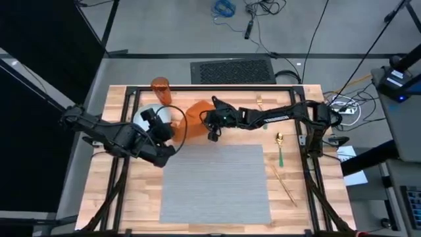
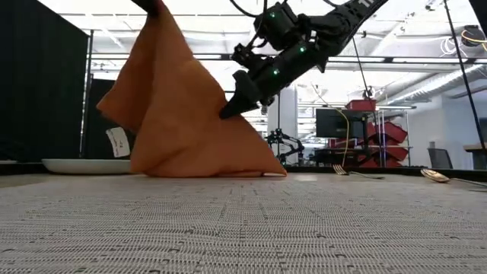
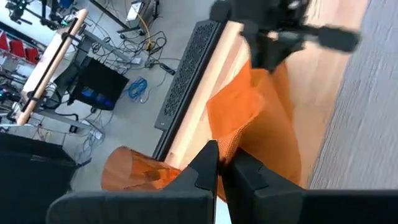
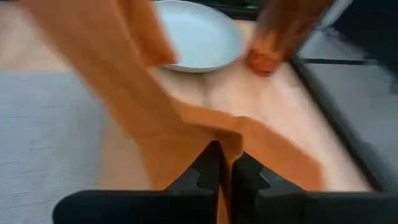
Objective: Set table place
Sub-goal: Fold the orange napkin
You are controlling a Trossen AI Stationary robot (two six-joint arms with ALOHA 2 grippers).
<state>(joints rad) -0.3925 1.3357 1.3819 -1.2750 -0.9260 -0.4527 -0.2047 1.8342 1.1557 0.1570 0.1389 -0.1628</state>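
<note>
The orange napkin hangs like a tent between both grippers just beyond the far edge of the grey placemat. My left gripper is shut on its raised top corner, above the pale-blue plate. My right gripper is shut on its right edge, lower down. The orange tumbler stands behind the plate. A fork, a green-handled spoon and a knife lie to the right of the placemat. My left gripper pinches the napkin's top corner between its two fingers, coming from the table's left. The cloth hangs below the fingers in folds, and its lower edge lies on the table. My right gripper pinches the napkin's right edge between its two fingers, slanting down from the table's right side. The cloth runs up from there to the other gripper, and its lower part rests on the table.
The black frame rails run along the table's far edge and down both sides. The plate sits left of the napkin, close under my left arm. The placemat's surface lies bare in front.
</note>
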